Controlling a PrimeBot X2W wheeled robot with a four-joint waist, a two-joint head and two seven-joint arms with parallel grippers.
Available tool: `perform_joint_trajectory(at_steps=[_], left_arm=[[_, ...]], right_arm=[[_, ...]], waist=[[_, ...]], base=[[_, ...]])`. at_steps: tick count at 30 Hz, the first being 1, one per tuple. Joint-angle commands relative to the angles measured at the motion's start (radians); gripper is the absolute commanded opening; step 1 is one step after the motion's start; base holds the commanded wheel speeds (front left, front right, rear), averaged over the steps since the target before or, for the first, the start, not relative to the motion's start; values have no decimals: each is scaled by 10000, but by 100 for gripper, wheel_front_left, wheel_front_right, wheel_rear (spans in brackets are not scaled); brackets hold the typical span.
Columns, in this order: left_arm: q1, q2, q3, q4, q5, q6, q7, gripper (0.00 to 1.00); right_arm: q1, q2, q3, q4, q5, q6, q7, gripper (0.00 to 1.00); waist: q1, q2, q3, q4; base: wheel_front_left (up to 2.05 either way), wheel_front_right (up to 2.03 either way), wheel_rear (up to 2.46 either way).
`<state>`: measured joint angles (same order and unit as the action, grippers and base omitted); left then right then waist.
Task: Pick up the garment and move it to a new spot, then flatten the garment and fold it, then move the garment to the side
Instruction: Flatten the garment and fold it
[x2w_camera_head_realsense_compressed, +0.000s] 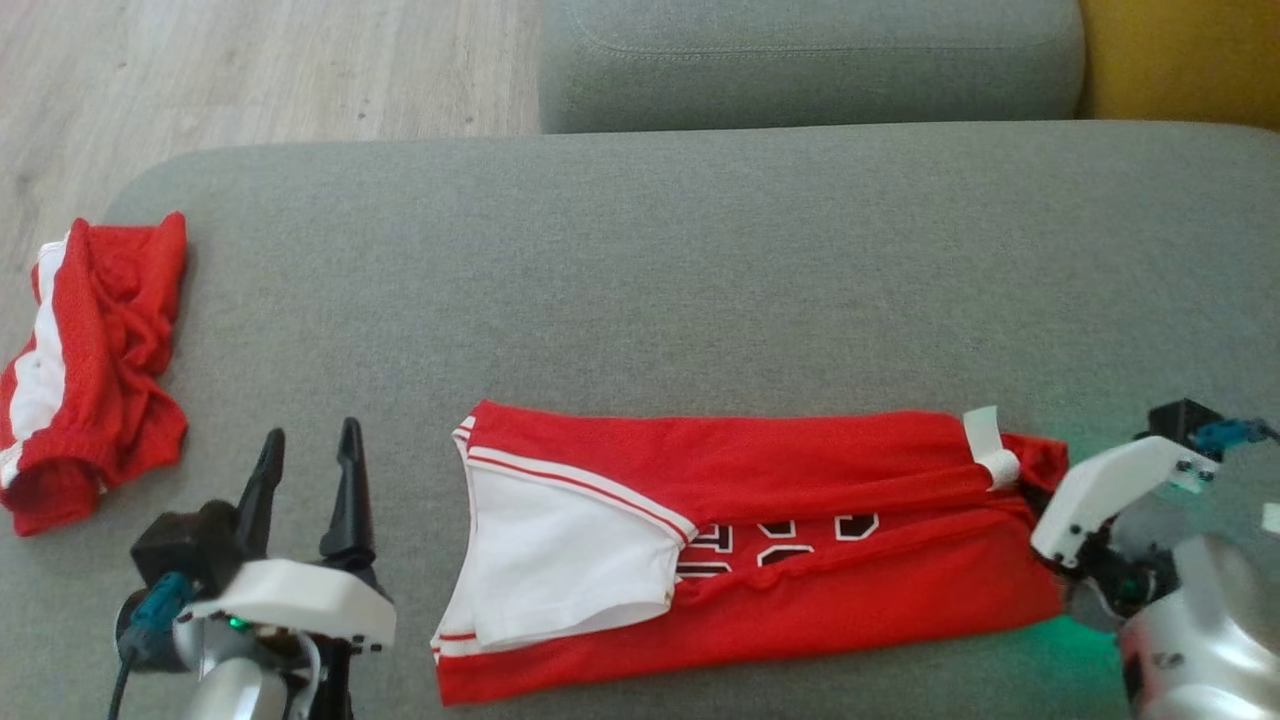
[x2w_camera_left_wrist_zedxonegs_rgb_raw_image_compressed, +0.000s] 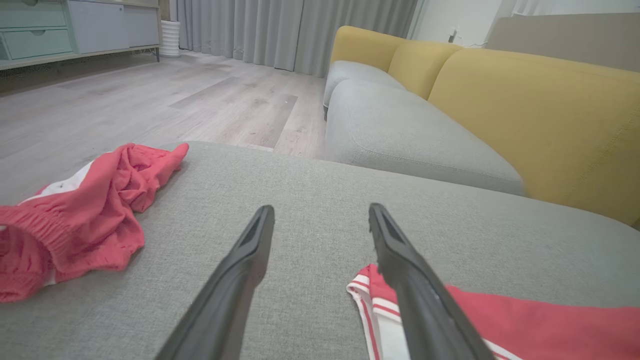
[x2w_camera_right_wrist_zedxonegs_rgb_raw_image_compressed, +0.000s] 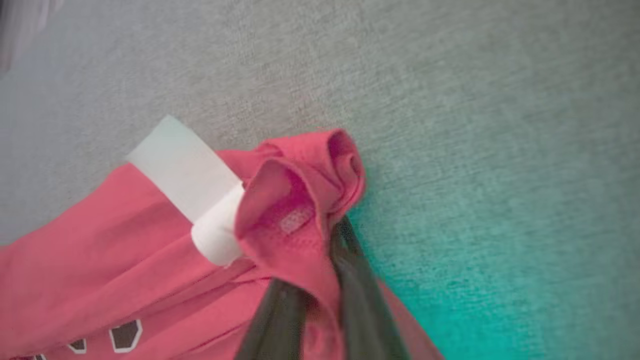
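The red sports jersey (x2w_camera_head_realsense_compressed: 800, 470), trimmed in white and with black numerals, lies folded into a long strip on the near middle of the grey woven sofa cushion (x2w_camera_head_realsense_compressed: 650, 260). At its right end, the fingers of the right gripper (x2w_camera_right_wrist_zedxonegs_rgb_raw_image_compressed: 320, 280) are clenched on a bunched corner of the red cloth, just beside a white tag (x2w_camera_right_wrist_zedxonegs_rgb_raw_image_compressed: 185, 165). The left gripper (x2w_camera_head_realsense_compressed: 311, 438) sits at the near left with its fingers spread and empty. It is between the jersey and a crumpled pair of red-and-white shorts (x2w_camera_head_realsense_compressed: 100, 370) at the cushion's left edge.

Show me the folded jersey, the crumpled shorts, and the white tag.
folded jersey (x2w_camera_head_realsense_compressed: 800, 600), head view, lower red panel.
crumpled shorts (x2w_camera_head_realsense_compressed: 110, 330), head view, red middle.
white tag (x2w_camera_right_wrist_zedxonegs_rgb_raw_image_compressed: 185, 175), right wrist view, flat strip.
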<state>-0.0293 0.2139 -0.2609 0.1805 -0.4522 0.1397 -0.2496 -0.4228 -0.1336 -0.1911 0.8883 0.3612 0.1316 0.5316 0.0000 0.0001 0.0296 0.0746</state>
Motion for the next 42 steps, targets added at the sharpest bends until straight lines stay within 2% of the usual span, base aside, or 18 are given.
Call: perform_joint_trajectory(at_steps=[1, 5, 11, 15, 20, 27, 30, 34, 38, 39, 42], left_arm=[[-552, 54, 470, -247, 96, -38, -122, 100], [-512, -47, 513, -161, 154, -67, -122, 100], [-460, -205, 564, -72, 237, -143, -122, 100], [-391, -280, 616, -18, 280, -168, -122, 100], [-298, -316, 678, 81, 290, -226, -122, 100], [-271, -315, 726, 282, 292, -269, -122, 100], [-295, -280, 732, 341, 305, -275, -121, 100], [-438, -292, 599, 435, 349, -312, -89, 100], [-482, -263, 552, 539, 350, -310, -49, 100], [-482, -263, 552, 539, 350, -310, -49, 100], [-499, -255, 480, 618, 344, -319, -4, 100]], right_arm=[[58, 287, 399, -113, 106, -9, -68, 0], [-27, -10, 528, -739, 455, -9, -380, 0], [-129, -1315, 362, -1575, 442, -9, -425, 0], [-50, -1696, 196, -2192, 482, -9, -143, 0], [382, -1089, 177, -3884, 1562, -9, 644, 0], [1344, 276, 668, -6792, 3486, -9, 2282, 0], [1680, 727, 998, -7426, 4686, -9, 2993, 0], [1958, 825, 1961, -7174, 6393, -9, 2913, 0], [1863, 829, 3185, -6161, 7683, -9, 1921, 0], [1863, 829, 3185, -6161, 7683, -9, 1921, 0], [1427, 831, 4136, -4930, 9013, -9, 788, 0]], waist=[[0, -1, -19, -42], [0, -1, -82, -197], [0, -1, -154, -417], [0, -1, -249, -522], [0, -1, -396, -593], [0, -1, -471, -494], [0, -1, -468, -364], [0, -1, -494, 95], [0, -1, -516, 634], [0, -1, -516, 634], [0, -1, -533, 1237]], base=[[0, 0, 0], [0, 0, 0], [0, 0, 0], [0, 0, 0], [0, 0, 0], [0, 0, 0], [0, 0, 0], [0, 0, 0], [0, 0, 0], [0, 0, 0], [0, 0, 0]])
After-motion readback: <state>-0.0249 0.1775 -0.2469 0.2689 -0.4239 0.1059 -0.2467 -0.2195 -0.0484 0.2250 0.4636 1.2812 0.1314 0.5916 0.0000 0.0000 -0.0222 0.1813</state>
